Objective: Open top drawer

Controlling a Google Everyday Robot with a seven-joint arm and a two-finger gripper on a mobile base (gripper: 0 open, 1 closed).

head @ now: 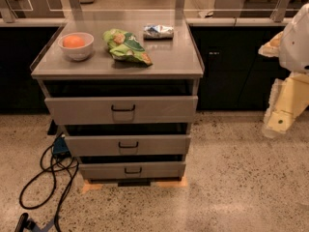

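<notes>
The top drawer [120, 109] is the widest grey front of three on a grey metal cabinet, with a small black bracket handle [123, 108] at its centre. A dark gap shows between its front and the cabinet top. My gripper [279, 122] is the cream-coloured end of the arm at the right edge of the camera view. It hangs over the floor well to the right of the drawer, higher than it, and touches nothing. Part of the arm is cut off by the frame edge.
Two narrower drawers [128, 144] [132, 170] sit below. On the cabinet top [169, 57] stand a white bowl with an orange [75, 44], a green snack bag [125, 46] and a small white-blue packet [158, 31]. Black cables [48, 170] lie on the floor at the left.
</notes>
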